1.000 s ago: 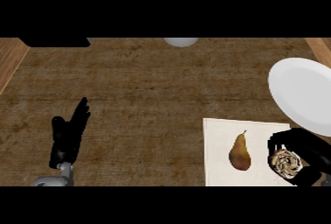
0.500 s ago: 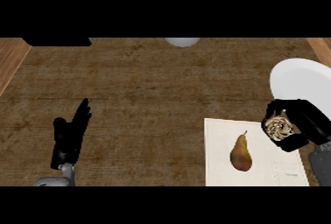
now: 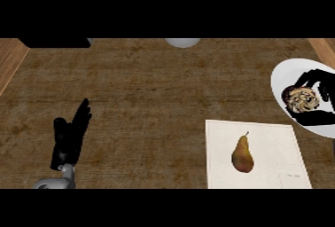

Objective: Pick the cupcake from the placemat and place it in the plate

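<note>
The cupcake [image 3: 301,98], with brown and cream swirled frosting, is over the white plate [image 3: 288,71] at the right edge of the head view. My right hand [image 3: 318,101] is curled round it, fingers above and thumb below; whether the cupcake rests on the plate is not visible. The pale placemat [image 3: 274,142] lies at the lower right, below the plate, with a brown pear [image 3: 243,154] on it. My left hand [image 3: 71,138] rests open at the lower left, fingers pointing up, away from all of these.
A grey rounded object [image 3: 182,42] sits at the counter's far edge, and a black block [image 3: 56,42] at the far left. Lighter wood strips [image 3: 12,62] border the counter's left and right sides.
My right hand has carried the cupcake up from the placemat, away from beside the pear, to over the plate. The left hand has not moved.
</note>
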